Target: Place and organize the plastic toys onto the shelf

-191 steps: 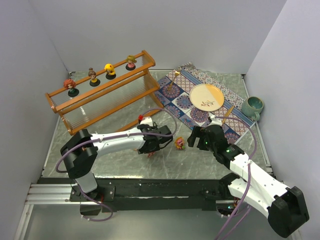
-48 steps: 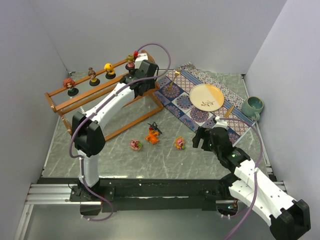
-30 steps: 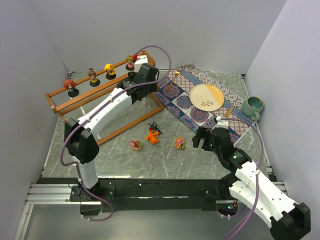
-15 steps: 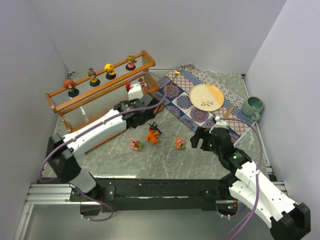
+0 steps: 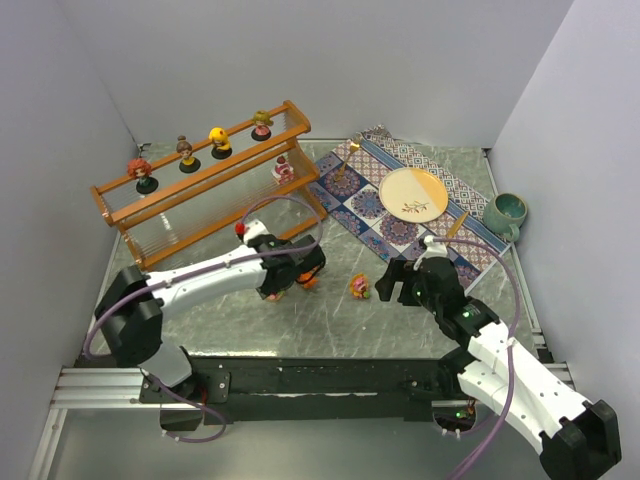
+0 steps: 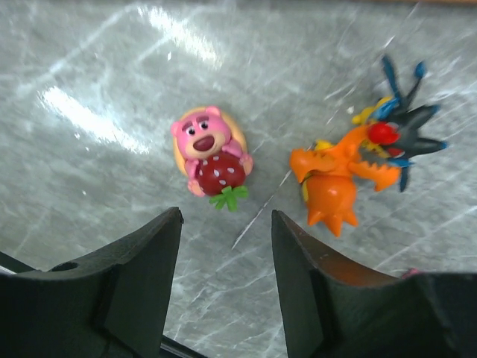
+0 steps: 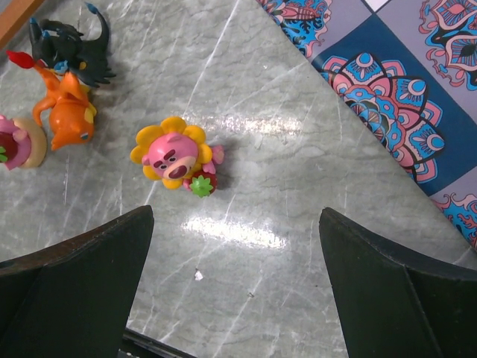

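The shelf stands at the back left. Several big-headed dolls stand on its top rail, one of them yellow, and a pink-red toy stands on the middle tier at the right end. My left gripper is open and empty, low over the table. The left wrist view shows a pink toy with a strawberry just ahead of the left gripper, with an orange toy and a black spiky toy to the right. My right gripper is open and empty, with a yellow-petalled pink toy ahead of it.
A patterned blue mat with a round plate lies at the back right. A teal mug stands beside the right wall. The mat's corner shows in the right wrist view.
My left arm has drawn back from the shelf's right end down to the toys on the table, leaving the pink-red toy on the middle tier. The right gripper has barely moved.
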Controlling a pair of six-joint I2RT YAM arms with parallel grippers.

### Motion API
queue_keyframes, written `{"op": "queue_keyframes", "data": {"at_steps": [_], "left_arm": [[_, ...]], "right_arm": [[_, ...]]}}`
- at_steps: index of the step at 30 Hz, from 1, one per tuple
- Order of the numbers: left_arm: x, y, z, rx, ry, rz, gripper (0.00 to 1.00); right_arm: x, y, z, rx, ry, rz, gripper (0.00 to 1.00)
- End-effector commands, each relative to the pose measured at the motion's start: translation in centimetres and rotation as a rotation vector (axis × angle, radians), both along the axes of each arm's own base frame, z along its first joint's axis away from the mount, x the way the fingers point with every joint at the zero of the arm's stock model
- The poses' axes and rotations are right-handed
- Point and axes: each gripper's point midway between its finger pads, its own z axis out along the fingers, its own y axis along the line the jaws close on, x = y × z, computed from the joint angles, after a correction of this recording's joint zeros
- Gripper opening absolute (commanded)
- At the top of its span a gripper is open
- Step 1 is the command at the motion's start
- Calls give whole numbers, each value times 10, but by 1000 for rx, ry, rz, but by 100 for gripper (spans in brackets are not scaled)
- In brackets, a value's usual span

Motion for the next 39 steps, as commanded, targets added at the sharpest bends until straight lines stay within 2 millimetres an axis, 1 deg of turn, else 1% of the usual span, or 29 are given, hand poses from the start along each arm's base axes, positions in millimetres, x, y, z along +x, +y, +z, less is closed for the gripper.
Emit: {"op": "queue_keyframes", "data": {"at_steps": [1, 3, 5, 6, 8, 14, 16, 21, 23, 29, 32, 33, 35, 36, 38, 39], "left_arm": [[-3, -13, -18, -40, 16, 51, 57], [-3, -13, -26, -19, 32, 59, 58], [-2, -14, -29, -9, 37, 67, 58], [-2, -10, -33, 18, 43, 74, 59], [0, -8, -36, 35, 39, 77, 58], [8, -6, -40, 72, 40, 72, 54], [8, -5, -45, 73, 49, 71, 52], [5, -2, -50, 86, 70, 62, 48], [3, 3, -51, 101, 75, 65, 45], [1, 11, -44, 108, 63, 67, 31], [0, 12, -39, 105, 61, 65, 21], [0, 10, -35, 103, 60, 61, 16], [1, 9, -30, 105, 60, 51, 11], [5, 4, -24, 92, 52, 49, 7], [4, 6, -15, 113, 60, 45, 3], [8, 0, -6, 105, 46, 40, 1]], "right_arm": [[4, 3, 10, 29, -47, 8, 99], [4, 3, 11, 31, -52, 8, 99], [4, 3, 11, 33, -53, 7, 99], [4, 3, 11, 31, -54, 7, 99], [4, 3, 12, 36, -57, 5, 99], [4, 4, 12, 37, -56, 7, 99], [3, 4, 11, 38, -54, 10, 99], [4, 4, 10, 37, -51, 8, 99], [4, 4, 10, 35, -47, 8, 99], [5, 4, 8, 31, -41, 6, 99], [5, 4, 8, 32, -39, 3, 99], [5, 4, 8, 30, -39, 4, 99], [5, 4, 7, 27, -34, 6, 99], [5, 5, 7, 28, -33, 7, 99], [5, 4, 7, 28, -34, 4, 99], [5, 4, 7, 26, -33, 3, 99]]}}
